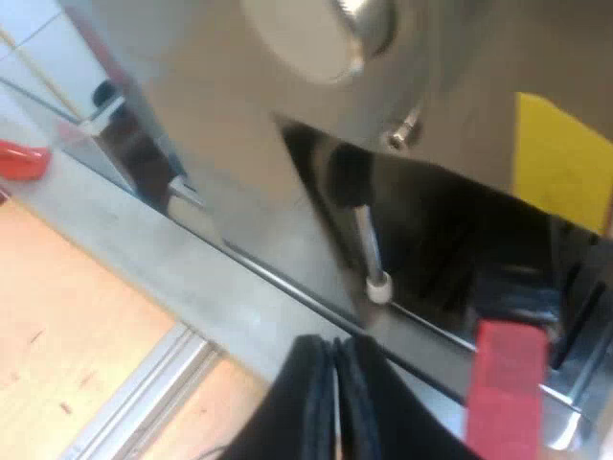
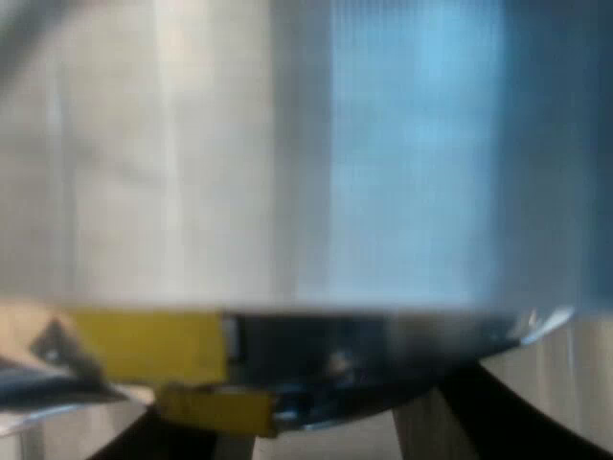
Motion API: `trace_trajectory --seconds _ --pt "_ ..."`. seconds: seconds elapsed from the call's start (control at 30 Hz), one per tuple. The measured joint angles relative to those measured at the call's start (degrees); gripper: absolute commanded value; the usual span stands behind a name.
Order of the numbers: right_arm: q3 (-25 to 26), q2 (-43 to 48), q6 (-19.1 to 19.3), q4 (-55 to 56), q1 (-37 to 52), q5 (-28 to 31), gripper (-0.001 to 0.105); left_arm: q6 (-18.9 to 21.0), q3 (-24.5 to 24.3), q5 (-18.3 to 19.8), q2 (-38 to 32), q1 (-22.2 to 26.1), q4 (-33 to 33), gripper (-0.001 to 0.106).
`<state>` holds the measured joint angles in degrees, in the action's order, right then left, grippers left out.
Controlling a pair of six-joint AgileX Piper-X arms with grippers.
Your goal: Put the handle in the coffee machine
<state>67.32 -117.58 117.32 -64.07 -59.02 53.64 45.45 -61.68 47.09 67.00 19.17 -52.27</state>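
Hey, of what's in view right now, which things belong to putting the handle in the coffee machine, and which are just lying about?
For the job:
espresso machine
handle's red end, at the machine's front
left gripper, shut, beside that red end

Lying about:
red thing on the metal strip, too blurred to name

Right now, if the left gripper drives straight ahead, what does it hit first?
Probably the white tip of the wand, just ahead of the left gripper, then the machine behind it. Depth is unclear. The red handle end sits off that line.
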Motion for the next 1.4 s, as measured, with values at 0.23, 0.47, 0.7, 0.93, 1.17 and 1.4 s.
trace_trajectory --seconds 0.23,0.47,0.7,0.93,1.17,1.4 --pt "0.0 0.0 0.0 0.0 0.0 0.0 0.037 3.37 -6.51 -3.82 7.5 -2.09 -1.1 0.001" --pt "0.0 0.0 0.0 0.0 0.0 0.0 0.037 -0.41 -13.91 -10.46 19.12 -7.28 -10.31 0.001" --pt "0.0 0.0 0.0 0.0 0.0 0.0 0.037 -4.4 -15.98 -16.58 25.07 -9.23 -16.01 0.001" --pt "0.0 0.0 0.0 0.0 0.0 0.0 0.037 -7.07 -15.98 -16.78 25.27 -11.4 -22.28 0.001" --pt "0.0 0.0 0.0 0.0 0.0 0.14 0.037 -8.02 -15.98 -16.96 25.17 -14.07 -28.3 0.0" --pt "0.0 0.0 0.0 0.0 0.0 0.14 0.037 -5.22 -15.98 -12.74 22.51 -14.38 -30.13 0.0"
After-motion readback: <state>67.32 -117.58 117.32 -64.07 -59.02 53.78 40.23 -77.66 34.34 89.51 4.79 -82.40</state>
